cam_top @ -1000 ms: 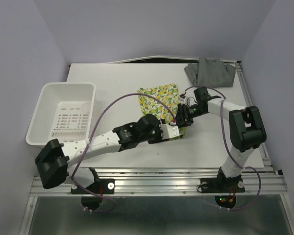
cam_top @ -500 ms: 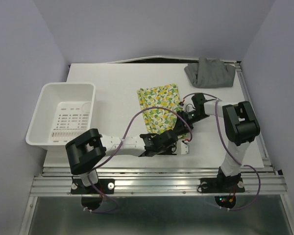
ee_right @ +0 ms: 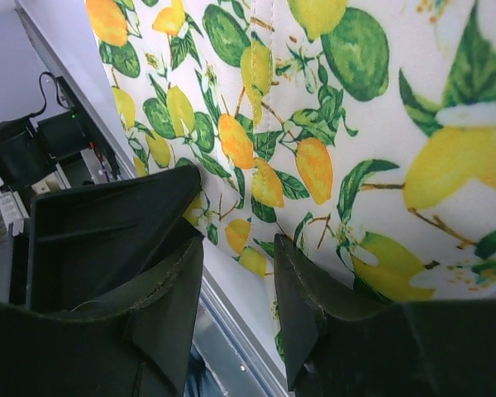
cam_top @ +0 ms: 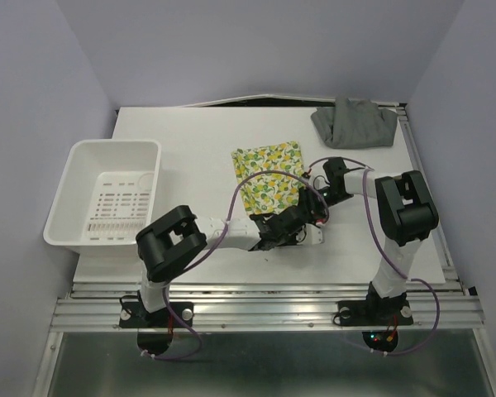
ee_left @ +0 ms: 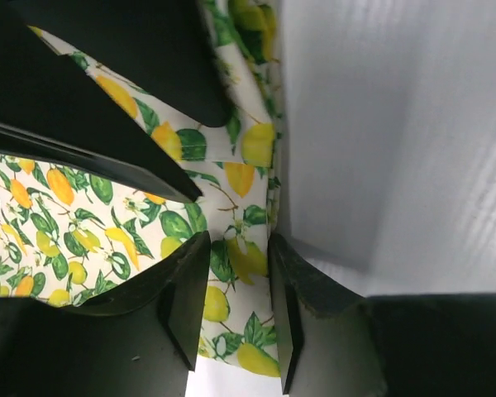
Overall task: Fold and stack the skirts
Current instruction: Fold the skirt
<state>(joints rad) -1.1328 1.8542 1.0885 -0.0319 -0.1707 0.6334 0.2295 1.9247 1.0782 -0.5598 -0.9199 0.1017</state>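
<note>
The lemon-print skirt (cam_top: pixel 267 174) is lying spread at the table's (cam_top: pixel 190 141) centre. At its 5 o'clock corner my left hand (ee_left: pixel 238 318) and right hand (ee_right: pixel 238 306) are each standing half-parted astride the hem, not yet clamping, I judge. The first fold is beginning, and next I am needing a firm pinch. The grey skirt (cam_top: pixel 354 121) is lying at 1 o'clock and the basket (cam_top: pixel 74 178) at 9, neither obstructing.

**Enclosure and bench**

White matte table (cam_top: pixel 190 141), boxed on three sides by pale lavender walls (cam_top: pixel 256 50). Aluminium rail frame (cam_top: pixel 264 313) along near edge, side rail (cam_top: pixel 414 153) down the right. Dark gap behind far edge. Soft, even light.
</note>
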